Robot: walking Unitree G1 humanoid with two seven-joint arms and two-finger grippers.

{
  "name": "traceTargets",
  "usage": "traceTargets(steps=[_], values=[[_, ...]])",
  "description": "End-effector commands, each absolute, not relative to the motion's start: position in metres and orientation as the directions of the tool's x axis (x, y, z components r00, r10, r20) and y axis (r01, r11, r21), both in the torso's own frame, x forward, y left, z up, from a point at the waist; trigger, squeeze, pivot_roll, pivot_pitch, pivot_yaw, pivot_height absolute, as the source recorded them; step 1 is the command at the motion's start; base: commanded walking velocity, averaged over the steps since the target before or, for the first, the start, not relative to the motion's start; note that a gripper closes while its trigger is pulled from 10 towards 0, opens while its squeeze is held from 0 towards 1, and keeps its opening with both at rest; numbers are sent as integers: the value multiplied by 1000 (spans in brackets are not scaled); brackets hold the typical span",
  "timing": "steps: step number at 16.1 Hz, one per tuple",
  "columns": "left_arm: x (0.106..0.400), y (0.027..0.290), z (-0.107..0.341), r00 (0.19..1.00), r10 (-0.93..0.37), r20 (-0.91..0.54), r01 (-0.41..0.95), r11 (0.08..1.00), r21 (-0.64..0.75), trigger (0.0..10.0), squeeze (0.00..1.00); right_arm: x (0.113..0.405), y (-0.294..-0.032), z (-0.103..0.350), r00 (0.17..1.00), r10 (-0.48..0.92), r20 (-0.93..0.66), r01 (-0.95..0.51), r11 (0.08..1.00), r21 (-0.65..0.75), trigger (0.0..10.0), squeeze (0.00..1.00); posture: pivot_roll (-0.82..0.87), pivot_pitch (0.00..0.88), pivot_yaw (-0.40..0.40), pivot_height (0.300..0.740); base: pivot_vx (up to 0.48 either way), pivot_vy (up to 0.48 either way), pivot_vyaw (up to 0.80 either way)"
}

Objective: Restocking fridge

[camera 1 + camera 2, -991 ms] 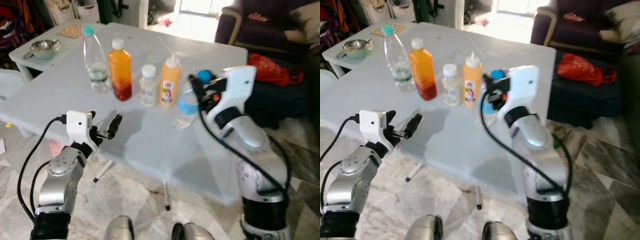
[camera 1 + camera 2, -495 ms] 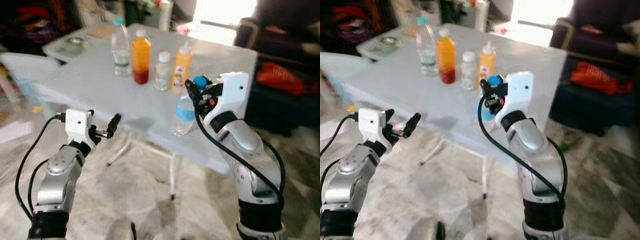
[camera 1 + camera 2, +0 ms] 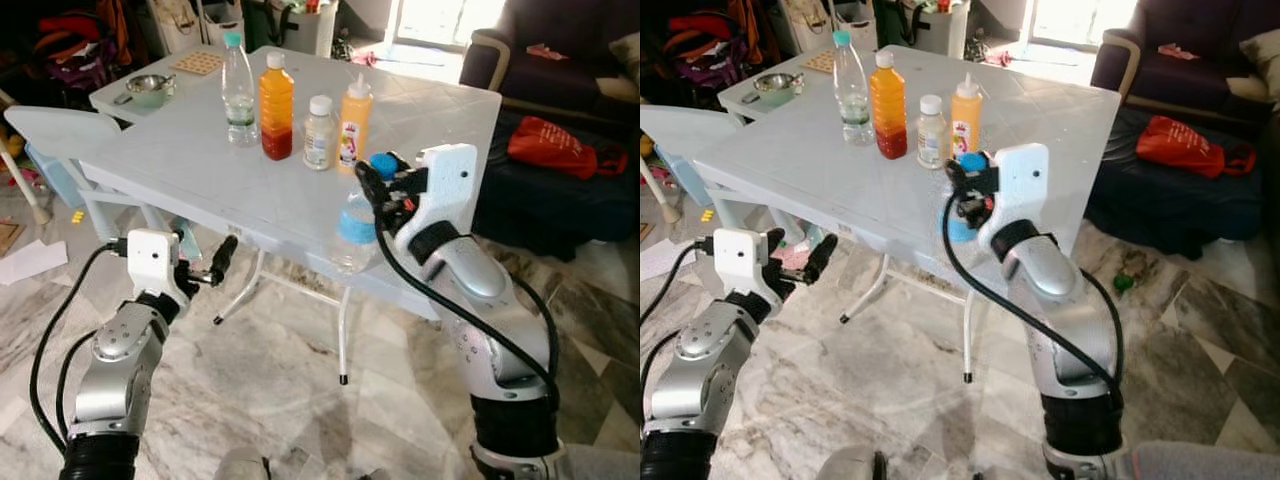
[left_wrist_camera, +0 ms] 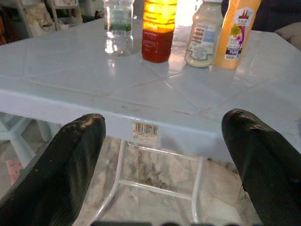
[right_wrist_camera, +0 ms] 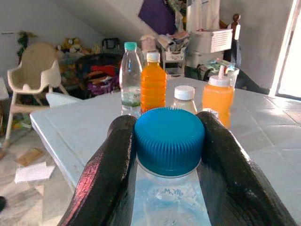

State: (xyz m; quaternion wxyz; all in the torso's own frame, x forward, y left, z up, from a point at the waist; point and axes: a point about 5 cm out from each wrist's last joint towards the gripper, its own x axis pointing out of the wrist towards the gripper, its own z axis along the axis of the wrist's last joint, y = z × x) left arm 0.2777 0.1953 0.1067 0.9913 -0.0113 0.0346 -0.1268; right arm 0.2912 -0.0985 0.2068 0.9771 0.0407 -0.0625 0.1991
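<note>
The right gripper (image 5: 168,155) is clamped around the neck of a clear water bottle (image 3: 354,228), its two black fingers (image 5: 109,165) pressing just under the blue cap (image 5: 169,140). The bottle hangs in the air at the near edge of the white table (image 3: 190,160), its body level with the rim — carried, not standing.

The left gripper (image 3: 205,268) is spread wide and holds nothing; it sits low, in front of the table's near edge.

Four more bottles stand in a row toward the far side of the table: a second clear water bottle (image 3: 237,81), a tall orange juice bottle (image 3: 277,109), a small white-capped bottle (image 3: 318,134) and an orange squeeze bottle (image 3: 353,127). A metal bowl (image 3: 146,86) rests on a separate small table beyond the far left corner.

The risk, as I judge it, lies in the grip — the fingers hold only the narrow neck, so the heavy body can swing as the robot walks, slip out, or knock against the table rim. No fridge is in view, so a long carry may follow.
</note>
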Motion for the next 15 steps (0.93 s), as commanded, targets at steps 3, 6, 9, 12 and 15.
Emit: traceTargets(steps=[3, 6, 9, 12, 15], values=[[276, 198, 106, 967, -244, -67, 244, 970, -15, 10000, 0, 290, -93, 210, 896, 410, 170, -418, 908, 18, 10000, 0, 68, 0, -11, 740, 0, 0, 800], [278, 196, 106, 966, -248, -70, 248, 969, -11, 10000, 0, 289, -91, 215, 880, 433, 196, -438, 899, -20, 10000, 0, 63, 0, -9, 740, 0, 0, 800], [282, 199, 106, 974, -216, -61, 216, 976, -12, 10000, 0, 290, -95, 216, 881, 417, 226, -412, 909, -72, 10000, 0, 71, 0, -20, 740, 0, 0, 800], [282, 202, 104, 978, -198, -64, 198, 980, -12, 10000, 0, 290, -94, 209, 882, 418, 218, -413, 908, -67, 10000, 0, 88, 0, -34, 740, 0, 0, 800], [273, 215, 79, 987, -113, -117, 115, 993, 16, 10000, 0, 291, -105, 178, 921, 354, 164, -347, 935, -67, 10000, 0, 132, 0, -53, 740, 0, 0, 800]])
